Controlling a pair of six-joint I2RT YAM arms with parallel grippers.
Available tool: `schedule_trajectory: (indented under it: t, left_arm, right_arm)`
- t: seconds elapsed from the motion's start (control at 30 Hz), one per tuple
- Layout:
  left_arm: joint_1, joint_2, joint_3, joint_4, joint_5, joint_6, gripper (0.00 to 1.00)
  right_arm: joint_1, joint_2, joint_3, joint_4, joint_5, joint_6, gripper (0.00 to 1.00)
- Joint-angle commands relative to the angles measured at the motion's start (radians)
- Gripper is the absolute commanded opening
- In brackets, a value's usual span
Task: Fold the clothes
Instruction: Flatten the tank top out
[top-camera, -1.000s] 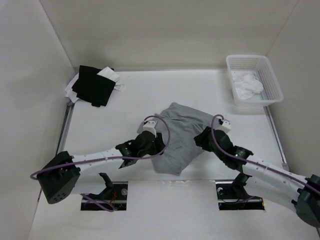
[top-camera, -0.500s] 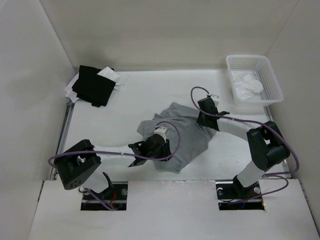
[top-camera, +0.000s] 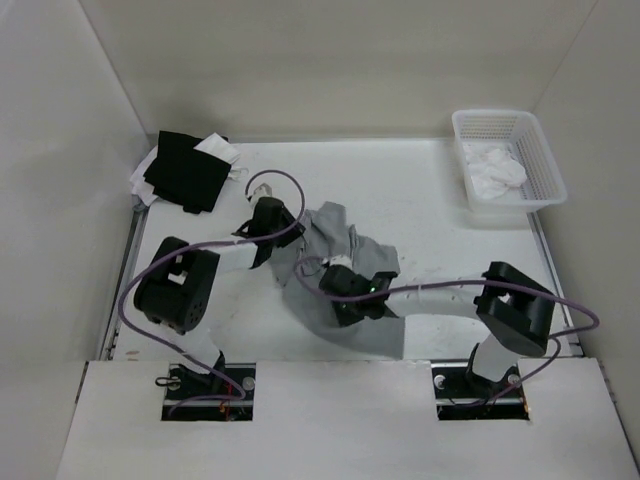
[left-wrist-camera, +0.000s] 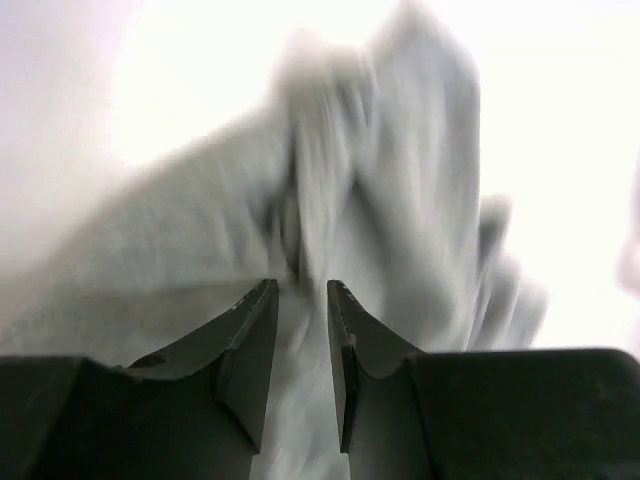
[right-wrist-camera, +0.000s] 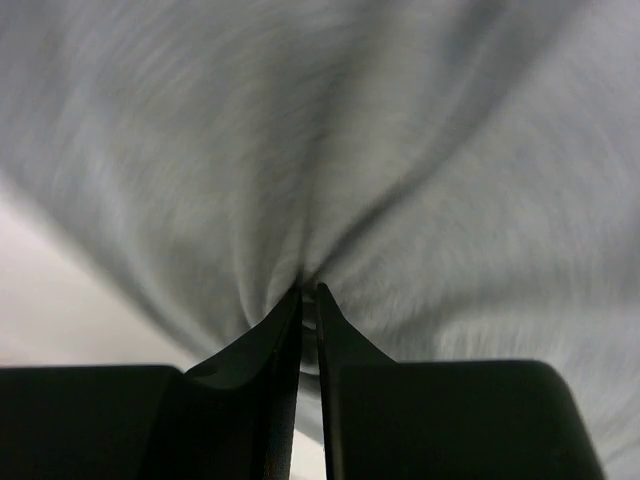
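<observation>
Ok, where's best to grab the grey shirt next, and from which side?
Probably the near right corner of the shirt, from the front: it lies spread out and free, while the right hand pinches the bunched middle.

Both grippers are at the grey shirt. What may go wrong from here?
The right gripper pinches only a small pucker of the grey polo shirt; a pull might slip it free.
The left gripper has its jaws slightly apart at a bunched fold, so its hold looks uncertain.
The shirt lies crumpled; folding now may trap creases.
</observation>
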Motion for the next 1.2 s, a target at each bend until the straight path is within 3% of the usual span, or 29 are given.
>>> schedule_trajectory:
  t: [0.0,0.07,0.13,0.17,0.3,0.37,0.43,0.47,0.63,0.8,0.9,1.03,1.17]
  left_arm:
    - [0.035,0.142,0.264,0.089,0.035,-0.014,0.25]
    - [0.064,0.201,0.384,0.070,0.058,-0.009,0.25]
    - [0.099,0.250,0.531,0.053,0.109,-0.015,0.27]
    - [0.104,0.270,0.612,0.038,0.150,-0.009,0.29]
    - [0.068,0.252,0.720,-0.008,0.215,0.068,0.35]
    - [0.049,0.198,0.644,-0.002,0.201,0.082,0.36]
    - [0.020,0.079,0.427,0.048,0.126,0.070,0.34]
    - [-0.005,-0.005,0.273,0.082,0.076,0.065,0.31]
    - [-0.092,-0.327,-0.098,-0.030,0.000,0.052,0.15]
    - [-0.242,-0.587,-0.238,-0.343,-0.081,0.005,0.10]
    - [-0.347,-0.640,-0.292,-0.468,-0.065,-0.084,0.10]
    - [-0.425,-0.627,-0.355,-0.471,-0.013,-0.185,0.12]
    - [-0.434,-0.551,-0.381,-0.419,0.012,-0.202,0.12]
  right_arm:
    - [0.177,0.063,0.105,0.074,-0.149,0.094,0.14]
    - [0.210,0.053,0.153,0.125,-0.151,0.100,0.17]
    - [0.207,-0.019,0.136,0.197,-0.119,0.132,0.27]
    - [0.172,-0.095,0.095,0.244,-0.085,0.140,0.34]
    - [0.032,-0.273,-0.051,0.338,0.004,0.155,0.43]
    - [-0.043,-0.295,-0.099,0.360,0.003,0.146,0.42]
    - [-0.127,-0.260,-0.113,0.345,-0.022,0.131,0.31]
    - [-0.169,-0.210,-0.111,0.348,-0.040,0.113,0.28]
    - [-0.263,-0.032,-0.044,0.410,-0.112,0.094,0.19]
    - [-0.313,0.134,0.068,0.415,-0.203,0.114,0.14]
    - [-0.371,0.231,0.130,0.453,-0.296,0.172,0.10]
    - [-0.433,0.251,0.160,0.460,-0.252,0.226,0.07]
    - [-0.494,0.217,0.168,0.458,-0.148,0.247,0.06]
